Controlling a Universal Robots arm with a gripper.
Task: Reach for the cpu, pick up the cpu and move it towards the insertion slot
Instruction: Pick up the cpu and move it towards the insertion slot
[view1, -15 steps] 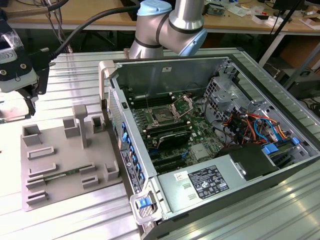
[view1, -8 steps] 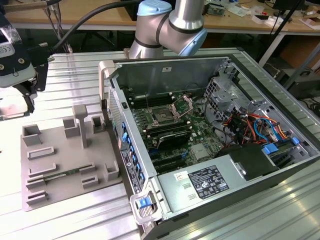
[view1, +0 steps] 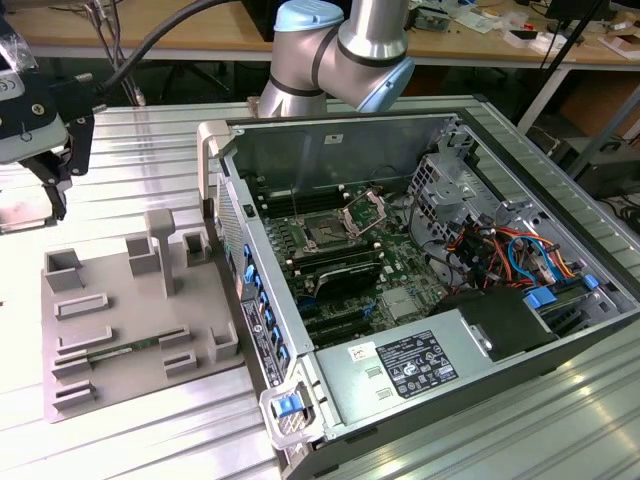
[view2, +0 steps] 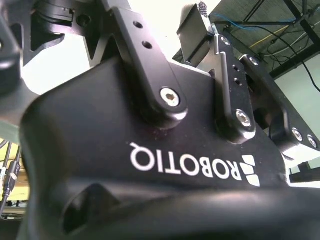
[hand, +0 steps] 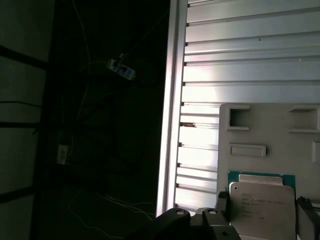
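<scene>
Silvery cpu (hand: 262, 197) sits clamped by its edges in the pincer (hand: 264, 214) above the grey tray (view1: 130, 300). It is best carried level and unhurried towards the insertion slot (view1: 330, 232) beyond the tray.

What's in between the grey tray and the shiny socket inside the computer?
In the exterior view, the computer case's metal side wall, with its blue tabs, stands between the grey tray and the insertion slot.

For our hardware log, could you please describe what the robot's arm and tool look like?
The arm is a silver tube with pale blue rounded joint caps; a thick black cable leads toward the tool. The tool is matte black; in the second wrist view its bulky body bears white lettering, and its bolted linkage bars show silver screw heads.
</scene>
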